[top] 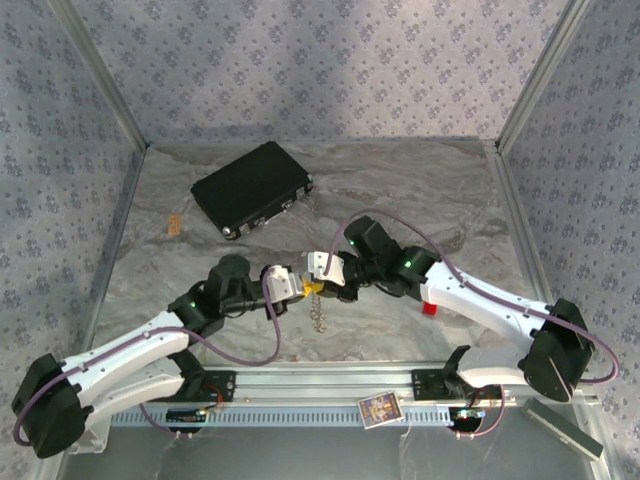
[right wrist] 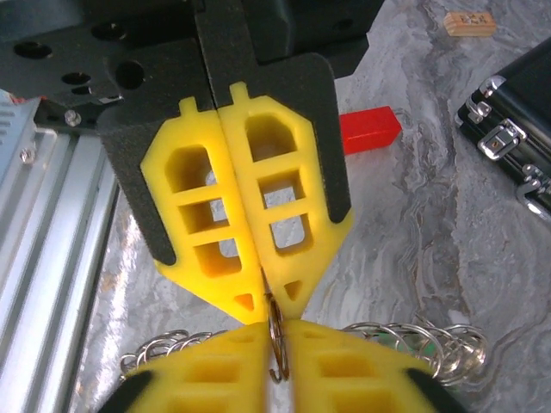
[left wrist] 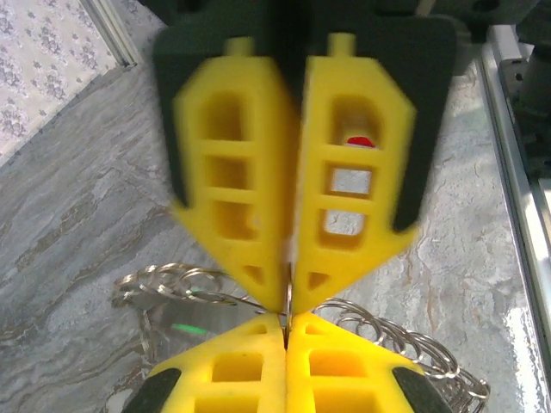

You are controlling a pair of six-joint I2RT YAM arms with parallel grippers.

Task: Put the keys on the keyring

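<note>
The left tool (left wrist: 286,325) is clamped fully closed, its yellow tips pressed together on what looks like a thin turn of wire from the keyring (right wrist: 443,348). Tip to tip against it stands the right tool (right wrist: 275,325). Its fingers show a narrow slot with that same wire standing in it, and I cannot tell whether they pinch it or merely flank it. The two meet over the middle of the surface (top: 420,200). The rest of the keyring spreads beneath them, with silvery loops spilling to either side and its chain (top: 320,316) trailing on the near side, towards the rail (right wrist: 52,215). I can't pick out the keys with any certainty. A green fleck (left wrist: 191,329) under the loops is too blurred to name. A red block (right wrist: 370,129) lies beyond the left tool, and the black box (top: 252,188) sits well apart at the back. To my eye the worry is the hold itself: the wire is thin and slick and is pinched only at the very tips. If the right tool lets go or tugs sideways, the ring could twist out of the left one and drop. The loose loops could also swing and snag a fingertip, and tools set this close could knock each other.
</note>
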